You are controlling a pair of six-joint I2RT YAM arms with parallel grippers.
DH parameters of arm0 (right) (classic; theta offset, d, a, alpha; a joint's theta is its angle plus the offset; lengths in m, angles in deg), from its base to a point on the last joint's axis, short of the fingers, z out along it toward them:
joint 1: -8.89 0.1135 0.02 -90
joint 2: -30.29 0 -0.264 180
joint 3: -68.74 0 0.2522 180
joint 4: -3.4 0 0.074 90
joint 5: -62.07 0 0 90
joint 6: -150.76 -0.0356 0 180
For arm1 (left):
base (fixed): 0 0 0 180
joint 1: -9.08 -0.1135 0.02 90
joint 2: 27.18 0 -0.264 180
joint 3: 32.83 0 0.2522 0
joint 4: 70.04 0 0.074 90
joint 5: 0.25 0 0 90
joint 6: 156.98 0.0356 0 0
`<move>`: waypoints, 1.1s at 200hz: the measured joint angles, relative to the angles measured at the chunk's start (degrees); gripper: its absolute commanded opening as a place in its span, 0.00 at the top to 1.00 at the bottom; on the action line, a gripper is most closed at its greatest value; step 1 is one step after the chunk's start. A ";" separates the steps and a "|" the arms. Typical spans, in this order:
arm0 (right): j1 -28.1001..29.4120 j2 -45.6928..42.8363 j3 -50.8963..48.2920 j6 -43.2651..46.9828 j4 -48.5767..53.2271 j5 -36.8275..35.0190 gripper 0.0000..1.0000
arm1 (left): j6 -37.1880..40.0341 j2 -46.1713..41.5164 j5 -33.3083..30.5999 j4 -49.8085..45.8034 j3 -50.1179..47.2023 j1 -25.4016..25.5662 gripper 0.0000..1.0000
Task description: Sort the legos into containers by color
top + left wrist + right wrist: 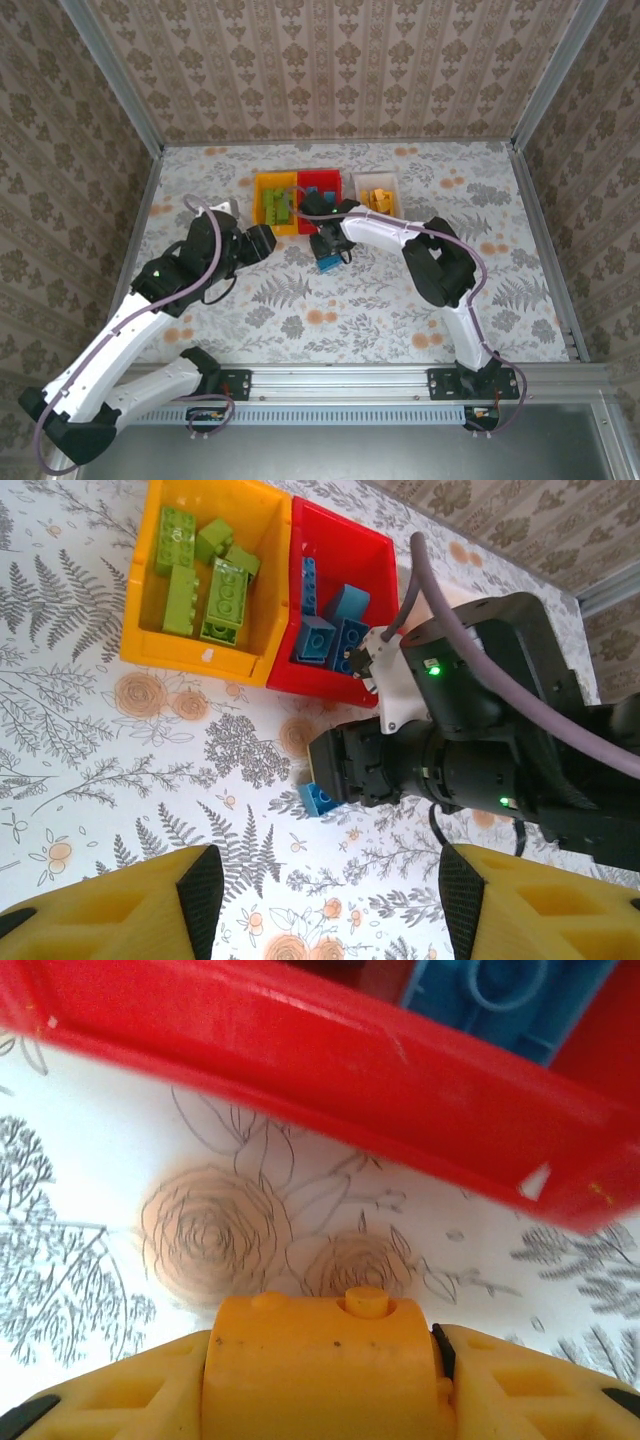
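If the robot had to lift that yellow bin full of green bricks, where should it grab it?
Probably the left wall of the yellow bin, pinched from above. The bin is open-topped, so that thin upright wall can be straddled and squeezed. Its right wall sits against the red bin, leaving no gap there.

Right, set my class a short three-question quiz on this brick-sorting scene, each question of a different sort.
1. Multiple choice: what lies in the yellow rectangular plastic bin? A blue bricks; B lime green plastic bricks; C orange bricks.
2. True or false: the red rectangular plastic bin holds orange bricks.
3. Fill in: the left gripper, holding nothing, stands ____.
Key: 1 B; 2 false; 3 open.
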 measured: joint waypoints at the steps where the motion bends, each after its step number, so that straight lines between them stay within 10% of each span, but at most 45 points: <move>1: 0.04 -0.33 -0.31 0.00 -0.02 -0.07 0.48 | 0.00 0.00 -0.02 0.02 -0.02 0.09 0.38; 80: -6.21 -23.50 -9.70 -2.01 -1.31 -2.43 0.48 | 0.04 7.48 -1.09 6.47 -1.11 9.09 0.38; 131: -17.05 -19.06 -9.68 -2.08 -0.72 -2.58 0.47 | 1.40 19.23 -2.62 13.03 1.99 18.56 0.38; 220: -18.99 -9.29 -3.82 -2.03 0.28 -2.54 0.34 | 3.74 24.24 -3.65 14.97 3.56 19.71 0.38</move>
